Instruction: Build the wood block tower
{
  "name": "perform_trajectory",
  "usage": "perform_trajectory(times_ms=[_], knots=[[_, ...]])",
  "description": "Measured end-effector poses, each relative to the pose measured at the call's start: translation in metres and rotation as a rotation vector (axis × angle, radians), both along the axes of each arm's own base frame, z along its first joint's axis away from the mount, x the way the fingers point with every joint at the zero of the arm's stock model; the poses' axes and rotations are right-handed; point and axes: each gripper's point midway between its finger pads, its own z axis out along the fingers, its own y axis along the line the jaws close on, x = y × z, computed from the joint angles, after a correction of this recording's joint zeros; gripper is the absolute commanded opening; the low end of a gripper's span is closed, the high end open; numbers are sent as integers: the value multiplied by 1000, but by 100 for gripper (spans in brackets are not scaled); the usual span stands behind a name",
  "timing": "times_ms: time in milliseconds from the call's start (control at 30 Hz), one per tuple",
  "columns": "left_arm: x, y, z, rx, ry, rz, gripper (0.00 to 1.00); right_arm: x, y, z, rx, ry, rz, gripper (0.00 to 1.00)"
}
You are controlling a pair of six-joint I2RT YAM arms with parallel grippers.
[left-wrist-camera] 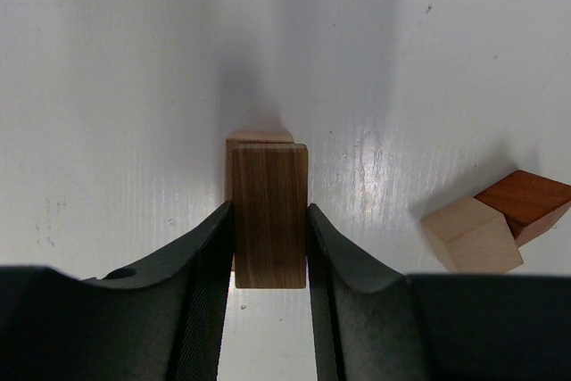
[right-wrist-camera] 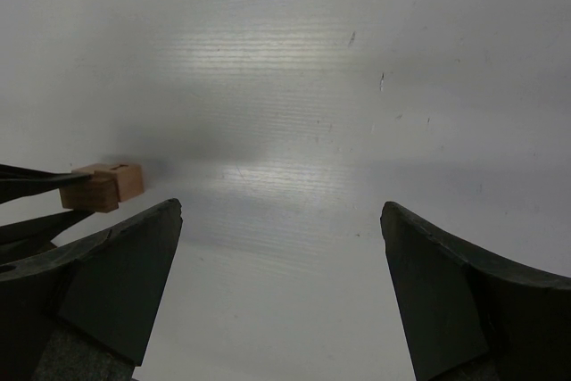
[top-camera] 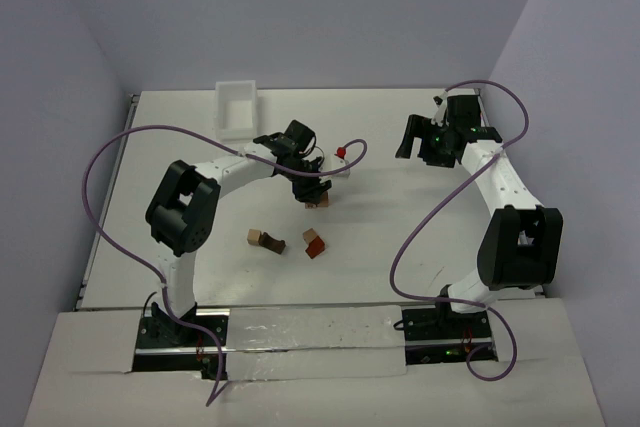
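Though barely begun, already takes shape at the left fingers [left-wrist-camera: 207,265]: closed on a dark brown block [left-wrist-camera: 268,216], one pad pressed to each long side. Just past the fingertips, peeking out from under that block, a light tan block [left-wrist-camera: 259,136] lying on the counter [left-wrist-camera: 107,86]. Cannot tell whether the two are touching or just apart. Reads as the second layer of the wood block tower [top-camera: 319,202] lined up over the first, so two blocks at most once let go.

Off to the right of those fingers, well apart from them, a tan cube [left-wrist-camera: 471,236] touching a reddish-brown block [left-wrist-camera: 526,202], both loose and unstacked. From overhead, shows loose pieces on the base side of the left fingers: a tan-and-dark pair [top-camera: 266,240] and a reddish piece [top-camera: 314,243], some probably the same ones as in the wrist view. Beyond the fingers, near the far edge, a white bin [top-camera: 236,107], well apart.

Right fingers [right-wrist-camera: 125,265] spread wide and holding nothing, over bare counter, with the tower start far off to their left.

Left to do, by this judgement: seat and release the dark block, then fetch and stack each loose piece.
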Motion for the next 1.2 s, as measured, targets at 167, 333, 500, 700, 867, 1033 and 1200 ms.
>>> perform_trajectory(times_ms=[167, 333, 500, 700, 867, 1033, 1200], knots=[[0, 0, 0, 0, 0, -1, 42, 0, 0, 0, 2, 0, 1, 100], [0, 0, 0, 1, 0, 0, 42, 0, 0, 0, 2, -1, 1, 100], [1, 1, 0, 5, -5, 2, 42, 1, 1, 0, 4, -4, 2, 100], [1, 1, -1, 7, -6, 4, 43, 1, 2, -1, 11, 1, 3, 100], [1, 1, -1, 8, -7, 4, 47, 1, 3, -1, 15, 1, 4, 100], [1, 1, -1, 8, -8, 3, 54, 1, 3, -1, 16, 1, 4, 100], [1, 1, -1, 8, -8, 2, 64, 1, 3, -1, 18, 1, 5, 100]])
